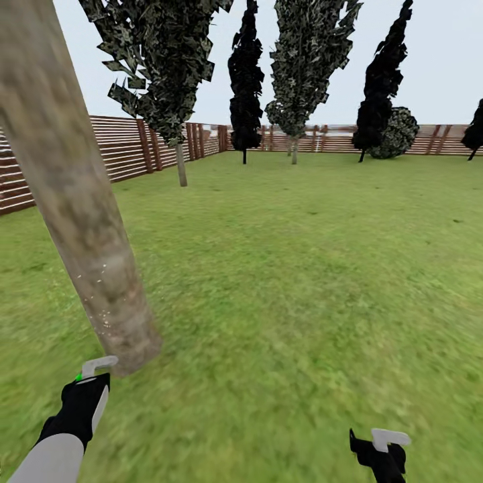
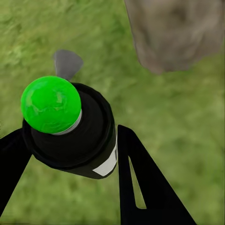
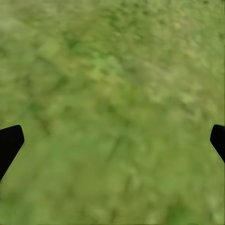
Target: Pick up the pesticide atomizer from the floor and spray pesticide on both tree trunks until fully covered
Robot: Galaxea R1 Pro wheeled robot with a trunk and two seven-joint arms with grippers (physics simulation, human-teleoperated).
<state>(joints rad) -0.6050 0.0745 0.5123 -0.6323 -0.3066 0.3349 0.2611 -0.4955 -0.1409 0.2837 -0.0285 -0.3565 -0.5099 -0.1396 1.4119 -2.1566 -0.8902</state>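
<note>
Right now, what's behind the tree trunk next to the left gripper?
Behind the tree trunk by the left gripper, which holds the pesticide atomizer, lie green lawn and the slatted wooden fence. The trunk hides the fence and grass directly behind it.

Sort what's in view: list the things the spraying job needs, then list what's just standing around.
Belongs to the job:
- spray bottle, green-tipped, held between the left gripper's fingers
- near tree trunk, speckled with white flecks low down

Just standing around:
- lawn
- slat fence
- far trees along the fence
- round bush
- right gripper, open over grass
</note>
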